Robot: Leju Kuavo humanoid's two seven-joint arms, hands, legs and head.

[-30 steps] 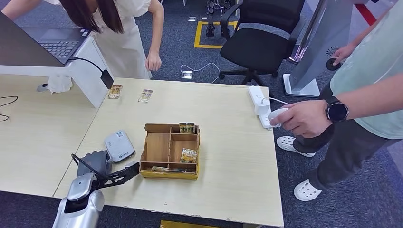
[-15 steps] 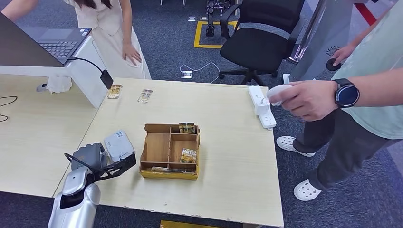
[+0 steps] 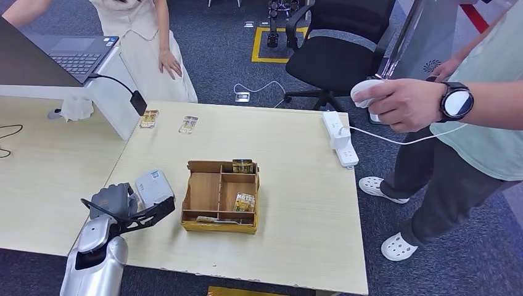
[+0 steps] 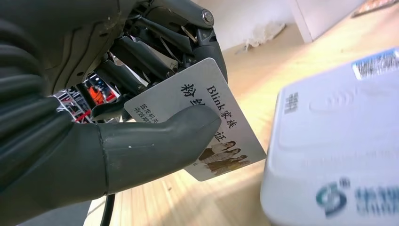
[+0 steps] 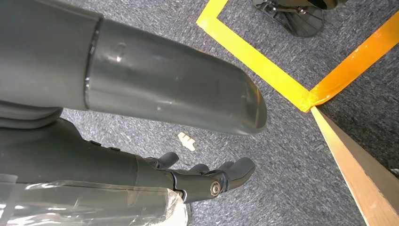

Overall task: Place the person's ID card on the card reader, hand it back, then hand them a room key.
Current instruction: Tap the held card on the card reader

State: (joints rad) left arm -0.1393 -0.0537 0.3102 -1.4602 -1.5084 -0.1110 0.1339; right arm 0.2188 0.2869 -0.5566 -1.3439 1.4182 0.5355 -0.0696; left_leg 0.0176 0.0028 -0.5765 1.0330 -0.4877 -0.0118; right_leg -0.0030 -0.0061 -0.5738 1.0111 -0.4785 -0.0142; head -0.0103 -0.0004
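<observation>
My left hand (image 3: 114, 203) hovers at the table's near left and pinches a white ID card (image 4: 207, 120) between thumb and fingers. The card carries printed text and a small photo. Its edge sits right beside the white card reader (image 3: 154, 187), which looms large in the left wrist view as the card reader (image 4: 339, 141). A wooden organiser box (image 3: 220, 196) in the table's middle holds several room key cards (image 3: 245, 201). My right hand (image 5: 207, 179) hangs over the grey carpet, fingers apart, holding nothing. A person in a pale dress (image 3: 139, 37) stands beyond the table's far edge.
Two small cards (image 3: 149, 118) lie near the table's far edge by a white stand with a laptop (image 3: 77, 52). A power strip (image 3: 340, 137) lies at the far right. A second person (image 3: 432, 102) at the right holds a white device on a cable. An office chair (image 3: 339, 55) stands behind.
My left hand has moved left and slightly forward with the card, closing on the reader. The person at the right lifted the white device. The person in the dress straightened up.
</observation>
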